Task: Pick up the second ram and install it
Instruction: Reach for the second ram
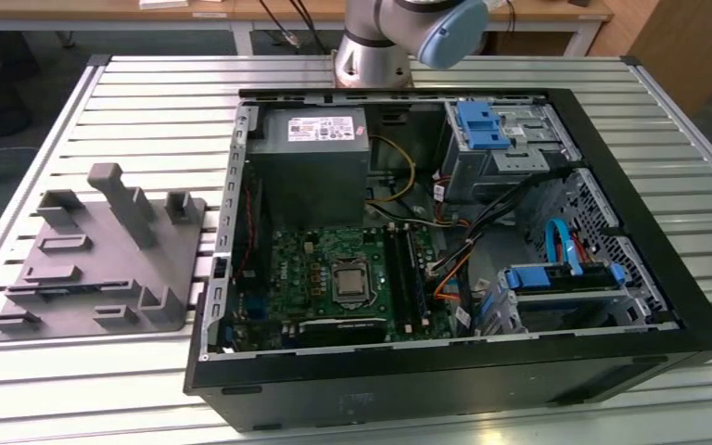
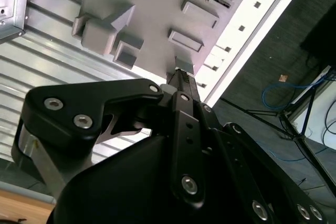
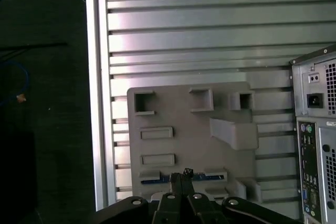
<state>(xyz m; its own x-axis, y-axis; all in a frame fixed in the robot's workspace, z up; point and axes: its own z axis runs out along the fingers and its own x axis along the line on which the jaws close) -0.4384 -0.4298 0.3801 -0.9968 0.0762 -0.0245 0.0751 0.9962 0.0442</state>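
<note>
Fully closed pincer [image 3: 181, 176], clear of block [image 3: 189, 145]

silver-grey tubular arm [image 1: 375, 42] carrying a pale blue joint cap [image 1: 449, 28], matte black gripper [image 2: 182, 77] showing angular link plates [image 2: 105, 100], round silver screws [image 2: 83, 121] dotting them

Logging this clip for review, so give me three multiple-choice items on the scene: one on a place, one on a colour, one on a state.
1. The gripper is nearest: A the grey block; B the power supply; C the floor.
2. The drive-bay clips are: A red; B blue; C yellow.
3. The computer case is: A closed; B open-sided; C upside down.
Key: A, in the first wrist view it sits at the block's edge; B, they show blue; B, its motherboard lies exposed.
</note>
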